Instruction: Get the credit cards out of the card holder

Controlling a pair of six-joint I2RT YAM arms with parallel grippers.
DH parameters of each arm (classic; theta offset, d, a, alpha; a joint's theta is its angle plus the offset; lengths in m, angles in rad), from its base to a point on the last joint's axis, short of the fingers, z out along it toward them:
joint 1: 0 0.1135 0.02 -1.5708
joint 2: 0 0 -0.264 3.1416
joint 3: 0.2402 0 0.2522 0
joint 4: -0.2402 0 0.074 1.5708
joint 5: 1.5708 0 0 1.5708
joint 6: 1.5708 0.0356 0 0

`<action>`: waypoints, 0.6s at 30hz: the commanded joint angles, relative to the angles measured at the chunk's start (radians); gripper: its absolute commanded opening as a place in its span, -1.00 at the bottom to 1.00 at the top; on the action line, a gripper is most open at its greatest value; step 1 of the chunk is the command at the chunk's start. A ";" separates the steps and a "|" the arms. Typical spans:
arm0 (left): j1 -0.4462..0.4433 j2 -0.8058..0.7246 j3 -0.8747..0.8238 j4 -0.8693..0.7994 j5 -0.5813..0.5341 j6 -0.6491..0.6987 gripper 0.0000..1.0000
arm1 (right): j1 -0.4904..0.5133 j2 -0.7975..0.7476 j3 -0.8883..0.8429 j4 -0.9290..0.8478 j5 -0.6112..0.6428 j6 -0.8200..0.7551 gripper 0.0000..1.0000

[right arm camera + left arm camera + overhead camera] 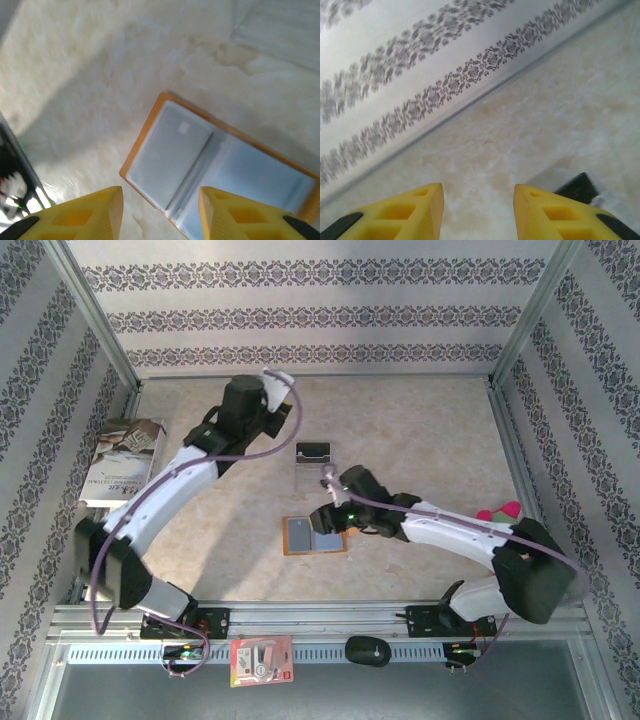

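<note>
packet (262, 660), red and white, lies on the rail (120, 652) at the near edge, nearer than the holder (315, 552) and a little left of it. a black oval thing (367, 650) lies on the same rail, a little right of the holder.

far left of the holder and somewhat beyond it, a book (125, 460) lies flat by the side wall.

left gripper (478, 200) is beyond the holder and to its left, over bare table (530, 130) near the back wall (420, 75). its yellow fingers (415, 210) stand moderately apart with nothing between them.

just beyond the holder, a black card (313, 451) with a small white mark lies at the far end of a clear stand (310, 482), outside the holder.

the holder lies open and flat at mid table, an orange rim around two grey-blue pockets. in the right wrist view one pocket holds a pale grey panel with a small lighter square; whether that is a card i cannot tell. the other pocket looks blue-grey and blurred, and its contents are unclear.

right gripper (160, 202) hangs over the holder's right part, fingers moderately apart, gripping nothing.

well right of the holder, a pink and green thing (498, 510) peeks from behind the right arm.
</note>
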 commanded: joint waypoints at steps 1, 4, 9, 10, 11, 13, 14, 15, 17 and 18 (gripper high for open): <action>0.034 -0.113 -0.185 -0.037 0.000 -0.440 -0.18 | 0.082 0.075 0.070 -0.113 0.175 -0.118 -0.10; 0.066 -0.265 -0.401 -0.014 0.029 -0.635 -0.16 | 0.152 0.149 0.133 -0.143 0.242 -0.166 -0.06; 0.098 -0.477 -0.656 -0.012 0.057 -0.784 -0.19 | 0.221 0.262 0.209 -0.171 0.300 -0.207 -0.03; 0.098 -0.510 -0.686 -0.024 0.058 -0.800 -0.19 | 0.239 0.279 0.219 -0.176 0.327 -0.220 -0.02; 0.100 -0.532 -0.707 -0.036 0.061 -0.812 -0.19 | 0.252 0.295 0.232 -0.180 0.348 -0.230 -0.02; 0.100 -0.575 -0.744 -0.059 0.064 -0.837 -0.20 | 0.272 0.335 0.260 -0.199 0.379 -0.244 -0.02; 0.100 -0.590 -0.760 -0.064 0.067 -0.843 -0.20 | 0.274 0.350 0.267 -0.204 0.388 -0.244 -0.02; 0.101 -0.603 -0.772 -0.072 0.069 -0.848 -0.20 | 0.277 0.365 0.274 -0.207 0.392 -0.244 -0.03; 0.101 -0.627 -0.796 -0.076 0.076 -0.857 -0.20 | 0.282 0.383 0.281 -0.209 0.402 -0.250 -0.04; 0.100 -0.633 -0.804 -0.077 0.083 -0.860 -0.21 | 0.285 0.397 0.288 -0.217 0.409 -0.255 -0.04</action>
